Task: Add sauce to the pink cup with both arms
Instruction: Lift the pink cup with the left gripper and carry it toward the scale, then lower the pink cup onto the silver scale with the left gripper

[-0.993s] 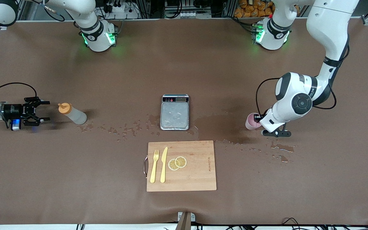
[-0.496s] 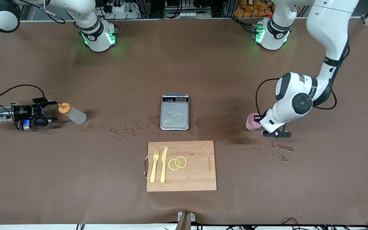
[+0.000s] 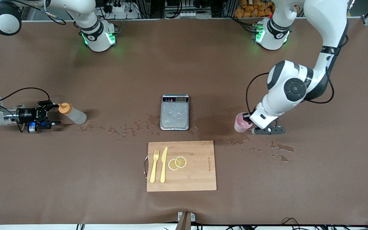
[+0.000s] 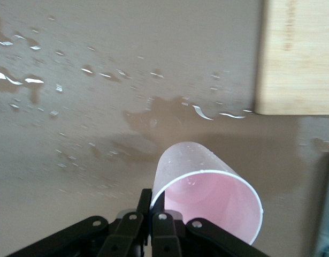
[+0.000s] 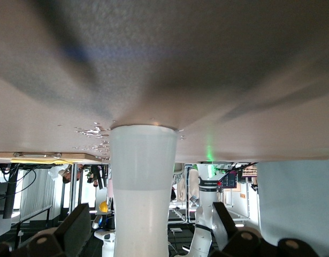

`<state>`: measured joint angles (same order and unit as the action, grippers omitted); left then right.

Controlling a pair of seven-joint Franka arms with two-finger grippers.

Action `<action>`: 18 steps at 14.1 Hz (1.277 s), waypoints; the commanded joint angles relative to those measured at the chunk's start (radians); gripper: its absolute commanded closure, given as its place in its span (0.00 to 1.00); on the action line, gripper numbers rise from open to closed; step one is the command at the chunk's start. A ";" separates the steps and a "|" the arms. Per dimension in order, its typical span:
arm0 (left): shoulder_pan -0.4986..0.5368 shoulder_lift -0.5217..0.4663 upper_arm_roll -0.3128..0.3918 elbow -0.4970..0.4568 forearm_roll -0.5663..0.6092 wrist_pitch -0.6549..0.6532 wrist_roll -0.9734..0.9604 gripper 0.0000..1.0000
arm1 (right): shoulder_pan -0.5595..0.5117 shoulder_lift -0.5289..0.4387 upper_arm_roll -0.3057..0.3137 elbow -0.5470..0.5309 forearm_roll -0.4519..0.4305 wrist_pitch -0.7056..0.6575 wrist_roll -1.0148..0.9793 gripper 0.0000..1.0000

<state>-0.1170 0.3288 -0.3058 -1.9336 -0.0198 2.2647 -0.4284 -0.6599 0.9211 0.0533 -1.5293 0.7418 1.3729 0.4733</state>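
Note:
The sauce bottle (image 3: 74, 115), whitish with an orange cap, stands at the right arm's end of the table. My right gripper (image 3: 55, 113) is level with it and open, its fingertips just short of it. In the right wrist view the bottle (image 5: 143, 176) stands ahead of the gap between the open fingers (image 5: 78, 230). My left gripper (image 3: 247, 120) is shut on the rim of the pink cup (image 3: 241, 123), between the scale and the left arm's end. In the left wrist view the fingers (image 4: 145, 202) pinch the cup's (image 4: 207, 198) wall, one inside and one outside.
A silver scale (image 3: 174, 112) sits mid-table. A wooden cutting board (image 3: 181, 166), nearer the front camera, carries a yellow fork, a knife and lemon slices; its corner also shows in the left wrist view (image 4: 298, 53). Water drops and wet patches (image 3: 279, 148) lie on the brown mat.
My right gripper has moved toward the bottle but its fingers are not yet around it. My left gripper has carried the pink cup a short way toward the scale.

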 commanded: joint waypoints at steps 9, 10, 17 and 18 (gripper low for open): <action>-0.203 0.088 -0.121 0.220 -0.005 -0.090 -0.487 1.00 | 0.072 0.016 0.005 -0.018 0.024 -0.025 0.014 0.00; -0.231 0.111 -0.119 0.247 0.000 -0.090 -0.531 1.00 | 0.077 0.018 0.005 -0.019 0.024 -0.023 0.014 0.00; -0.380 0.272 -0.105 0.418 0.066 -0.083 -0.708 1.00 | 0.106 0.018 0.005 -0.020 0.022 -0.028 0.014 0.00; -0.395 0.307 -0.102 0.445 0.095 -0.082 -0.710 1.00 | 0.111 0.018 0.005 -0.022 0.022 -0.029 0.013 0.00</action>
<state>-0.4794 0.5594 -0.4219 -1.5794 0.0217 2.1966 -1.1082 -0.5535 0.9363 0.0591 -1.5518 0.7451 1.3562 0.4796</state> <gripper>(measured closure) 0.969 0.000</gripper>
